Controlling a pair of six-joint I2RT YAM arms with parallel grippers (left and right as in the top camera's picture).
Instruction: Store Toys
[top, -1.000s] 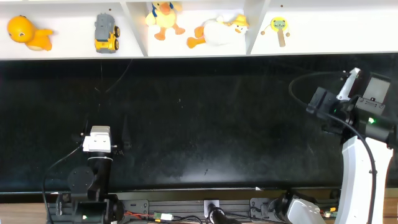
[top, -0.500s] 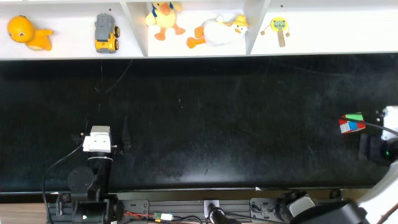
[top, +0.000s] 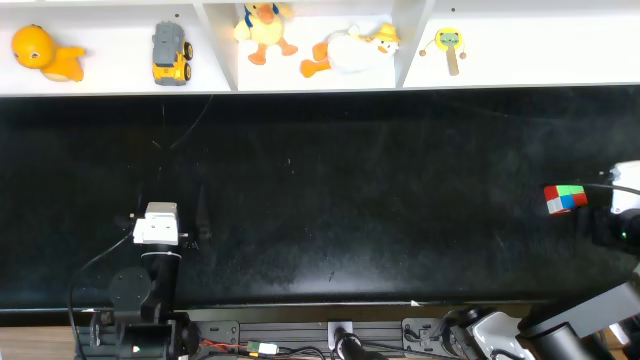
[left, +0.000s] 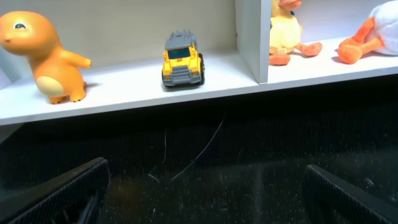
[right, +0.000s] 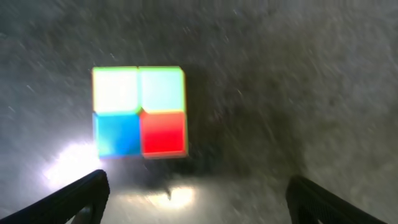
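The right gripper (right: 196, 185) hangs over the work surface with its two dark fingers spread wide and nothing between them. Just ahead of the fingertips, nearer one finger than the other, a small cube (right: 138, 111) lies flat on the mat, apart from both fingers. It is a glossy, hard-edged block whose upper face is split into four squares; the blue and red ones read clearly, and the other two are washed pale by glare. The mat (top: 350, 200) beneath is matt black and finely scuffed.

The left gripper (left: 202, 183) is held high over the same mat, well apart from the cube, with its fingers also spread and holding nothing. Straight ahead of it stands a white shelf (left: 249, 37) with upright dividers. In the bay facing the fingers are a smooth orange figure (left: 43, 56) and a yellow toy truck (left: 182, 59). Past the divider sit a soft plush duck (left: 286, 31) and a white plush bird (top: 350, 50).
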